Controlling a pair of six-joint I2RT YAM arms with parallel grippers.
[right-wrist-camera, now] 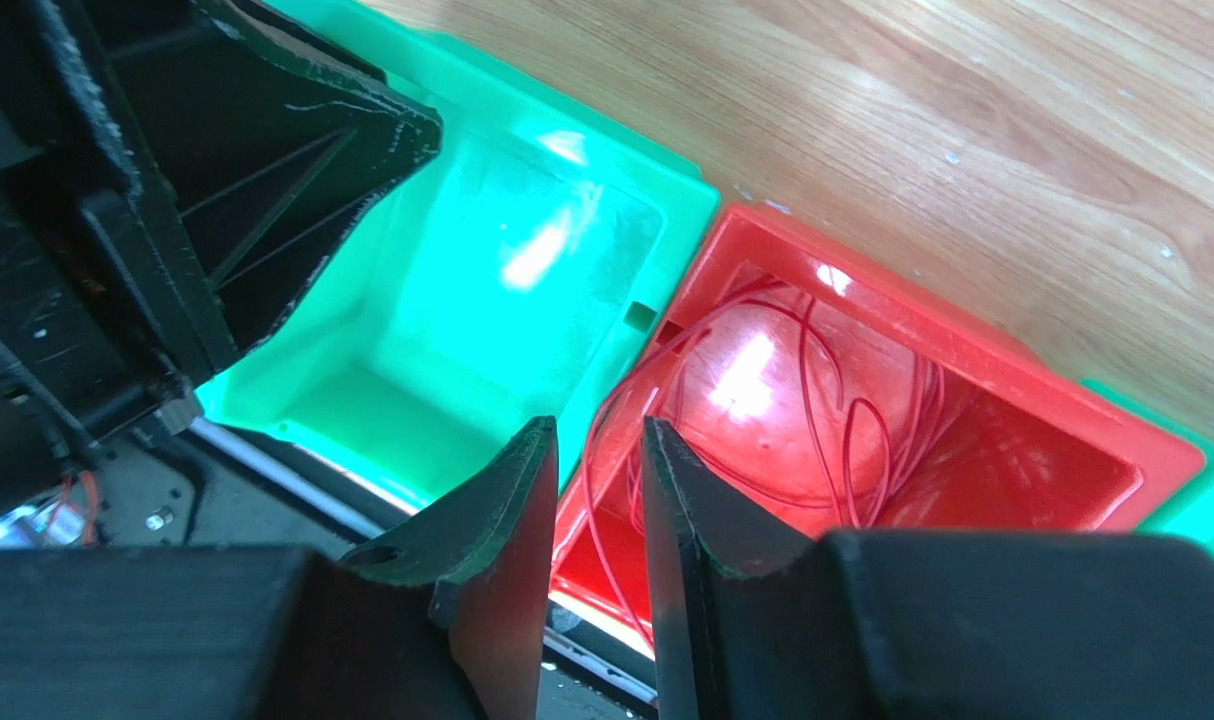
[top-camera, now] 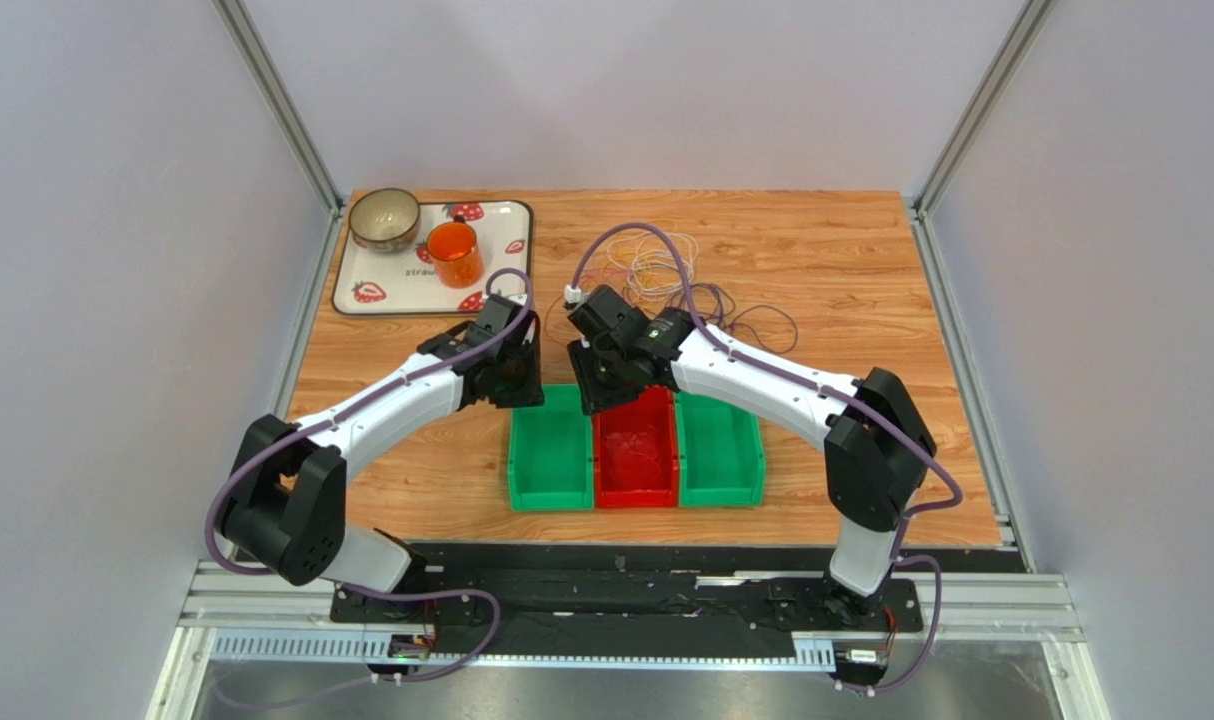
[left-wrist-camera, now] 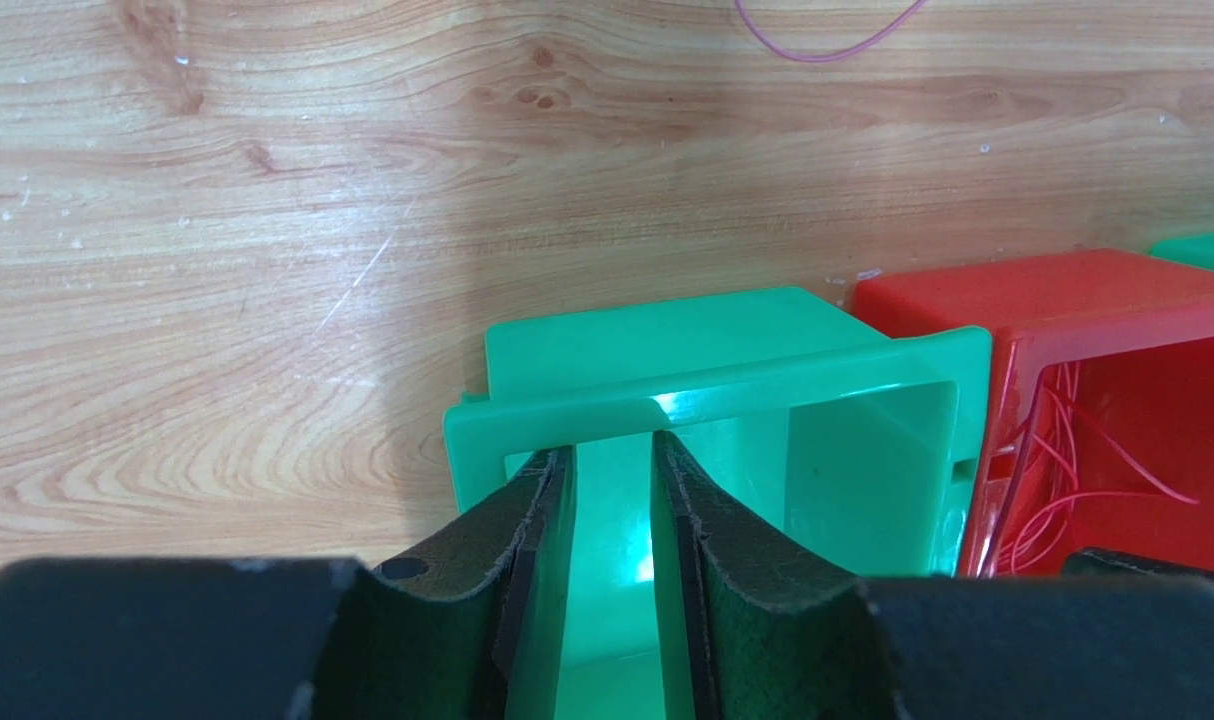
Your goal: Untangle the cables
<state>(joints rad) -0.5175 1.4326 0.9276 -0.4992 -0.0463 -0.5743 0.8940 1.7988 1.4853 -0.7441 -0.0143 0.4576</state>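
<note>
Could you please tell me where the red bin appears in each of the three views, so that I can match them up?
Top external: the red bin sits just below centre, the middle one of three bins in a row.
Left wrist: at the right edge, cut off by the frame.
Right wrist: centre-right, seen from above at an angle.
Shared landmark: the green bin against its left side in every view.

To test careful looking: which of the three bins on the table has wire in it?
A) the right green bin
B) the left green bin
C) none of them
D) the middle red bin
D: the right wrist view shows thin red wire looped inside the red bin, while the green bin beside it has a bare floor.
</note>
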